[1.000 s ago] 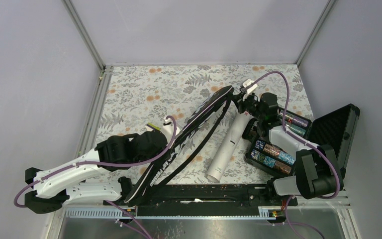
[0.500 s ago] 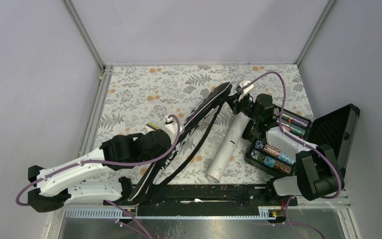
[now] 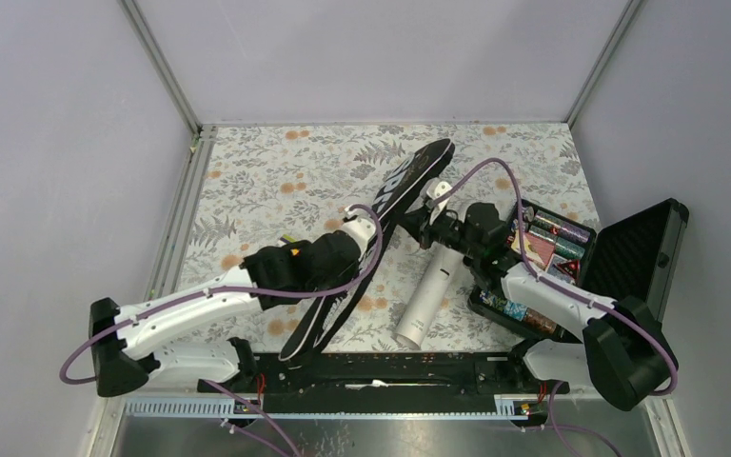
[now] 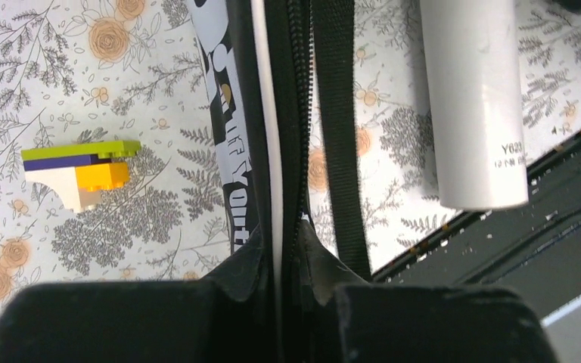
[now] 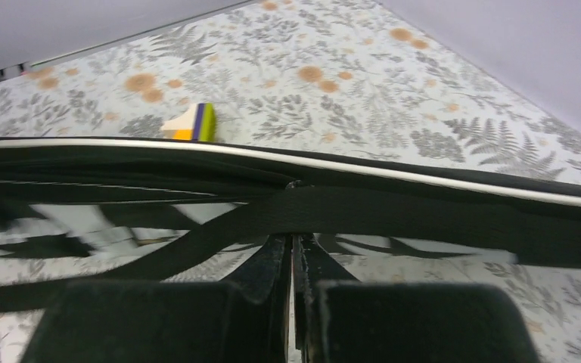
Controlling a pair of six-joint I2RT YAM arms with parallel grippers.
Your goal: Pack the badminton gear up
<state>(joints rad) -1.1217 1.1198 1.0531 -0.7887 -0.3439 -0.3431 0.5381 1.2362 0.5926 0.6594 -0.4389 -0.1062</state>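
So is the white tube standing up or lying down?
Lying down. The white tube rests on its side, flat on the flowery table, right beside the black bag.

Open black case [image 3: 640,249] of foil-wrapped items [image 3: 533,249], perhaps sweets, at right; small coloured brick stack [image 4: 82,172] on floral desk [image 3: 276,171].

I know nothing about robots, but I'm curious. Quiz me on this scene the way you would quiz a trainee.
1. True or false: the white tube lies inside the black bag.
2. Both arms' jaws are clamped on: A) the tube, B) the bag, C) the coloured block.
3. Fill in: between the bag and the open hard case lies the ___.
Key: 1 false; 2 B; 3 white tube.
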